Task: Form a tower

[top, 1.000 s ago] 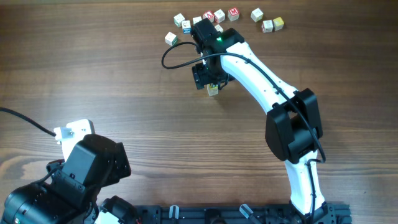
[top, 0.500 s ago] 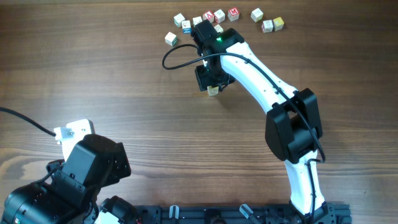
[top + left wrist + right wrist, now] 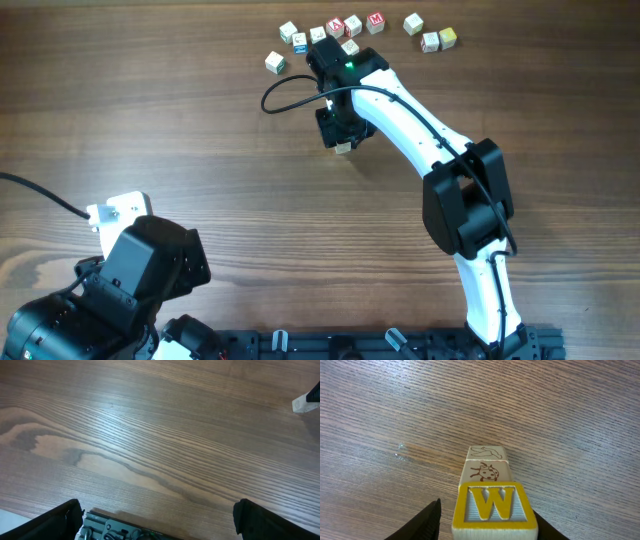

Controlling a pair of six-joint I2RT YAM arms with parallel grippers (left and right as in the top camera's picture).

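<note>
Robotics lab bench, wood-grain table (image 3: 150, 120), white right arm (image 3: 420, 130), black left arm (image 3: 140, 275), black base rail (image 3: 380, 345)

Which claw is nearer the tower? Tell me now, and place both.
Right. The right claw straddles the tower at its top W cube. The left claw is far off, by the near-left corner of the table.

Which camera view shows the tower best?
The right wrist view: the tower sits close and centred, its stacked cubes and yellow W face clear. Overhead shows only a corner of it beneath the right tool. The left wrist view shows only part of the stack, at its right edge.
</note>
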